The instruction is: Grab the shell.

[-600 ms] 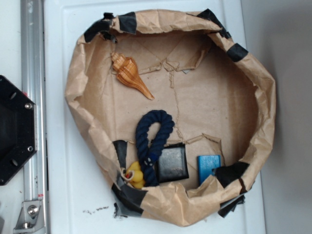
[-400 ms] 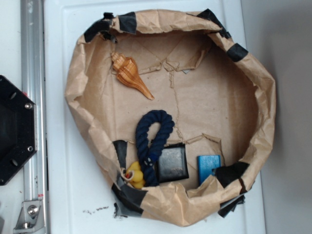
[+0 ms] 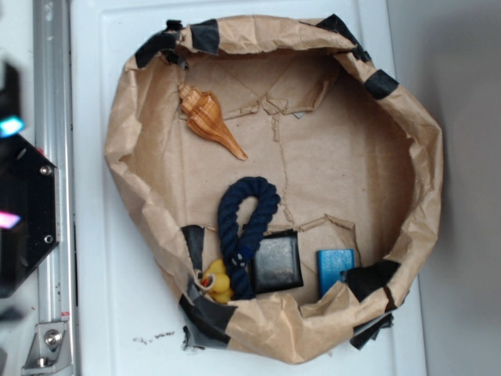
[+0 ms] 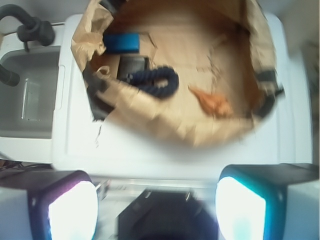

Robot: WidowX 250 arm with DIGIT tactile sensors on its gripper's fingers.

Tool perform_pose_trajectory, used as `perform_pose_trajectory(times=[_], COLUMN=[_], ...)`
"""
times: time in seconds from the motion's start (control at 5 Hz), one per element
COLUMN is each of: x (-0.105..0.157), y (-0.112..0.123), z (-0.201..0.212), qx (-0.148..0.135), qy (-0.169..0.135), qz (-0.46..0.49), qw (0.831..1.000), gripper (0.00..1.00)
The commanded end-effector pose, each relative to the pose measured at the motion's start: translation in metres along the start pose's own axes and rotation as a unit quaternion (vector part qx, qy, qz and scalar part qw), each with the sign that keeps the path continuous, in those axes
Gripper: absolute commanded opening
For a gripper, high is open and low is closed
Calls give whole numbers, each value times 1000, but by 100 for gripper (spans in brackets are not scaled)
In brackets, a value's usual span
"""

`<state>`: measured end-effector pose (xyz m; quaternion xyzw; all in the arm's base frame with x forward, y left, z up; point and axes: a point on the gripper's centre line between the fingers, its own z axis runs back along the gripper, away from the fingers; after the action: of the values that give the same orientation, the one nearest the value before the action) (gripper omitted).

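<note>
The shell (image 3: 207,117), orange-tan with brown stripes, lies in the upper left of the brown paper basin (image 3: 427,172), its thin point aimed toward the middle. In the wrist view the shell (image 4: 215,102) shows blurred near the basin's near wall. My gripper (image 3: 8,172) appears as a blurred shape at the far left edge, above the black base and well left of the shell. The wrist view shows my gripper (image 4: 157,210) open, its two glowing fingers wide apart with nothing between them.
Inside the basin lie a dark blue rope loop (image 3: 243,227), a black square block (image 3: 276,264), a blue block (image 3: 335,270) and a yellow duck (image 3: 217,282). A metal rail (image 3: 51,78) and a black base (image 3: 23,211) stand at the left.
My gripper has come into the exterior view at the left edge, blurred by motion. The shell and the other things in the basin have not moved.
</note>
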<state>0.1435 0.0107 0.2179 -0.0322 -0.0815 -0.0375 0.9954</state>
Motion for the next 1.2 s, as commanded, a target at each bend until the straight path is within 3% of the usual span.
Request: perform_pose_trajectory(times=[0.0,0.2,0.4,0.6,1.0], x=[61,76,75,70,37], y=[35,43,50,61,60], z=[-40,-89,-128,-156,-184], qx=[-26,-17,-30,-19,31], qy=[-10,30,50,67,101], qz=[-86,-96,-120,-141,-245], qw=[996,995,991,987,964], gripper=[100,100,100,100,100])
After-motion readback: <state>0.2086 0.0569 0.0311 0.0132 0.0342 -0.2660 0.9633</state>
